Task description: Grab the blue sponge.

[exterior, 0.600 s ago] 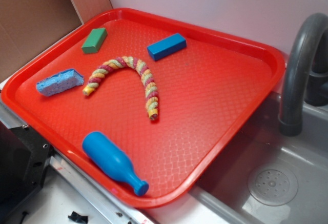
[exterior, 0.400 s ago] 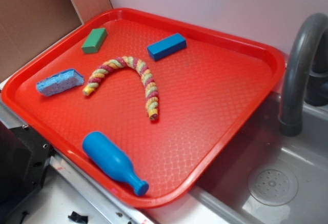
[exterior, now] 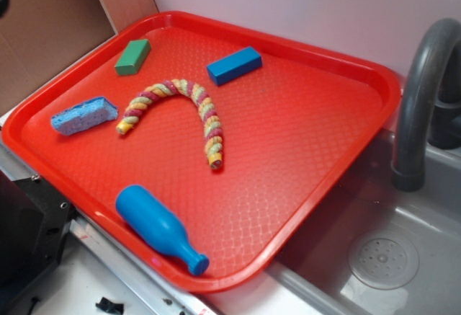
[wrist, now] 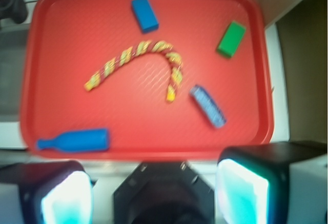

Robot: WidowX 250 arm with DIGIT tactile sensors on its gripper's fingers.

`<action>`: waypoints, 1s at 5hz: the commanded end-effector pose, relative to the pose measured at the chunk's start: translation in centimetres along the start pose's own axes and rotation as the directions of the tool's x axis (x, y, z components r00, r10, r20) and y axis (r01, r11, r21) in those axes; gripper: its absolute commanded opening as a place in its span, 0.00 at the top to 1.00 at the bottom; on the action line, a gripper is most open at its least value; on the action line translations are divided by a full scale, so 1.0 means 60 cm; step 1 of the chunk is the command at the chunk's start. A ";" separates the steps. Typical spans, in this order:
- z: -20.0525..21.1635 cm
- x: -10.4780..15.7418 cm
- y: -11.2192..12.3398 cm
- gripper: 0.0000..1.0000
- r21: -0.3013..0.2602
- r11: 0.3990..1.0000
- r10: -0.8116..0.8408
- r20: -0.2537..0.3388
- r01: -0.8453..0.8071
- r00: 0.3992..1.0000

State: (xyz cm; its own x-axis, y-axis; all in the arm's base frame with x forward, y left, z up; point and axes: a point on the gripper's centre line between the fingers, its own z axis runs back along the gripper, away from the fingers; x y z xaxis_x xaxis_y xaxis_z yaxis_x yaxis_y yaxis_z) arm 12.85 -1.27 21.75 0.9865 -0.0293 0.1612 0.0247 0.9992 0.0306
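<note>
Nothing of the grab looks done yet; the whole approach, descent and closing appear to be left.

In the wrist view the hand [wrist: 154,193] sits nearest, high above the tray's near rim, its two pads [wrist: 66,201] spread wide apart with nothing between them: it is open and empty. Only a dark bit of it shows in the exterior view, at the upper left edge.

Just beyond it lies the red tray [wrist: 31,80]. Nearest on it, at the left, is the blue bottle [wrist: 77,140], lying on its side. To the right and a little further in rests the sponge [wrist: 208,106], flat on the tray floor near the right rim, set at a slant and touching nothing. In the exterior view the sponge [exterior: 83,115] shows its speckled light-blue face by the tray's left edge.

Just beside the sponge, one end of the striped rope [wrist: 138,62] curves past, close but apart. Further still are the green block [wrist: 231,39] and the darker blue block [wrist: 144,14].

The hand has to travel right and forward, then come down over the sponge, keeping clear of the rope end.
</note>
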 end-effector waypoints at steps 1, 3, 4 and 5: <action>-0.060 0.028 0.039 0.00 0.089 0.982 -0.176 0.087 0.169 0.981; -0.153 0.034 0.100 0.00 0.169 0.970 -0.183 0.053 0.172 0.982; -0.199 0.033 0.115 0.00 0.183 0.971 -0.159 0.010 0.155 0.987; -0.242 0.030 0.122 0.00 0.177 0.971 -0.158 -0.026 0.160 0.987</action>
State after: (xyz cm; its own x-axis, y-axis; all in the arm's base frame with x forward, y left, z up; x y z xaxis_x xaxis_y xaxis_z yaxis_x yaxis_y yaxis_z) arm 16.89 6.02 7.31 0.9758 -0.1923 0.1037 0.1657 0.9607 0.2229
